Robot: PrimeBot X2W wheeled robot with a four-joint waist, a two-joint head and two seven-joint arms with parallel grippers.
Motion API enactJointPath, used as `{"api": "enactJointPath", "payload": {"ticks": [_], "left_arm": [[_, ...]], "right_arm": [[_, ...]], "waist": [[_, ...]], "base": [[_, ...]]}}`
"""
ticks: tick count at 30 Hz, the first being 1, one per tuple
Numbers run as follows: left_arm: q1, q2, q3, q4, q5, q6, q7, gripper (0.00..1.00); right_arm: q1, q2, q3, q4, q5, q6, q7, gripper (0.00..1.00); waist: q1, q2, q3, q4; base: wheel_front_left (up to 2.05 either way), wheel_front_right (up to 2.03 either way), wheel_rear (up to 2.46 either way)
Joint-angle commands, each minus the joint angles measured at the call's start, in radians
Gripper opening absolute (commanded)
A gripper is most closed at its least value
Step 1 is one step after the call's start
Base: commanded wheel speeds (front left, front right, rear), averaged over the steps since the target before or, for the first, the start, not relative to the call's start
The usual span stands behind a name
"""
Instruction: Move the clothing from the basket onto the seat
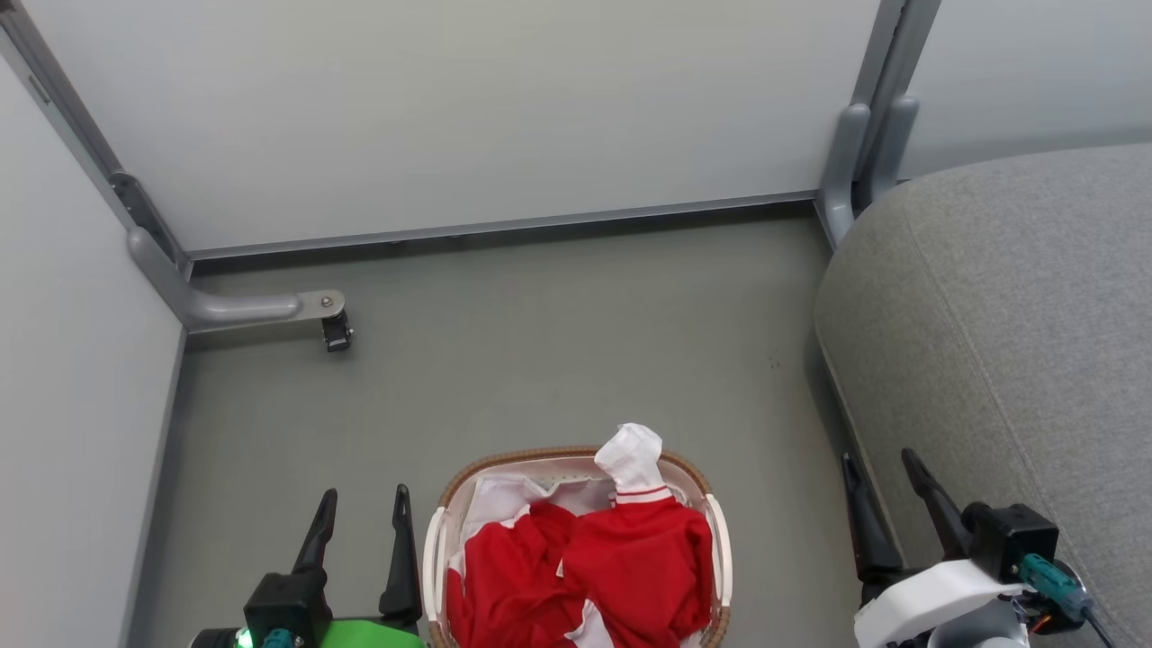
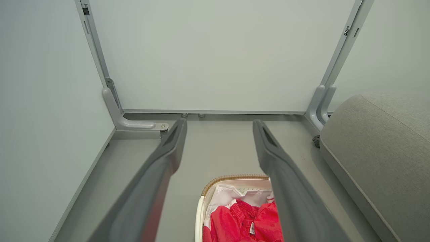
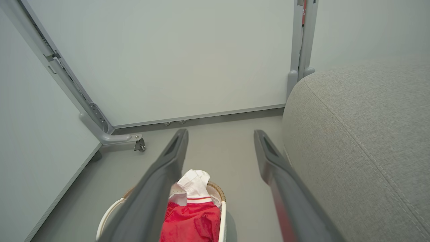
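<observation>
Head view: soft red white-trimmed sports clothing (image 1: 621,562) heaped inside oval white perforated plastic basket (image 1: 531,455). Grey fabric seat (image 1: 1008,342) right of basket. Left gripper (image 1: 364,493) and right gripper (image 1: 877,455) flank basket, jaws spread wide, empty.

Red clothing (image 1: 621,558) with white trim lies crumpled in the oval white basket (image 1: 526,454), one white cuff poking up over its brown woven rim. The basket stands on the floor, near the left of the big grey seat (image 1: 1008,342).
</observation>
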Motion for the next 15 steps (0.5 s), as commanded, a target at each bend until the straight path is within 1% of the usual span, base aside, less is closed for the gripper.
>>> {"api": "enactJointPath", "payload": {"ticks": [1,15], "left_arm": [[0.008,0.007,0.002,0.003,0.009,0.004,-0.004,1.00],[0.004,0.007,0.001,0.006,0.012,0.009,-0.004,1.00]], "right_arm": [[0.008,-0.006,-0.004,-0.004,-0.003,0.000,-0.005,1.00],[0.008,-0.006,-0.005,-0.004,0.001,0.000,-0.005,1.00]], "waist": [[0.0000,0.0000,0.000,0.000],[0.0000,0.0000,0.004,0.000]], "base": [[0.00,0.00,0.00],[0.00,0.00,0.00]]}}
